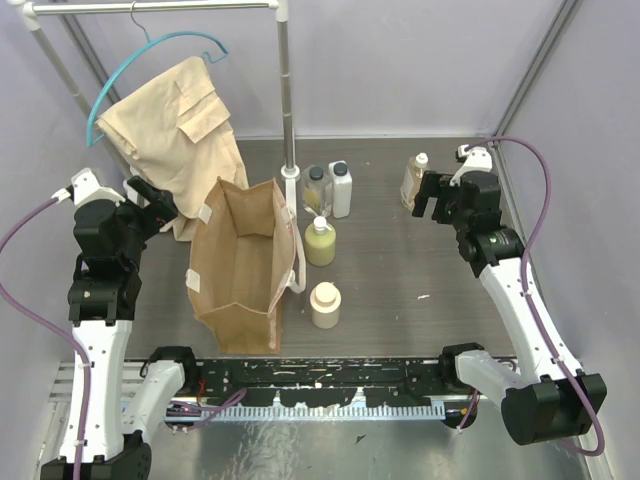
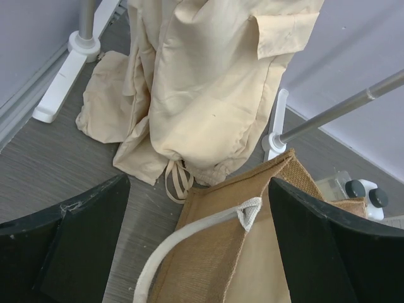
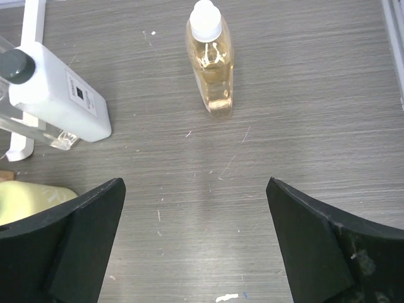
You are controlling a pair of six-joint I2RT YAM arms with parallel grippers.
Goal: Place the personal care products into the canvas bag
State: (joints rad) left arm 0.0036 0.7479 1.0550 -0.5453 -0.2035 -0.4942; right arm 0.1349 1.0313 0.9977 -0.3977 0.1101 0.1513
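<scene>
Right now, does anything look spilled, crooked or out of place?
Nothing is spilled or tipped. Only the beige garment looks odd: it hangs crooked on the teal hanger, and its lower end lies bunched on the table behind the bag.

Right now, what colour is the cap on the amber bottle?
White. The cap on the amber bottle shows clearest in the right wrist view.

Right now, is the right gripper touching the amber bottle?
Apart. The right wrist view shows the amber bottle beyond the open right gripper, with bare table between them.
</scene>
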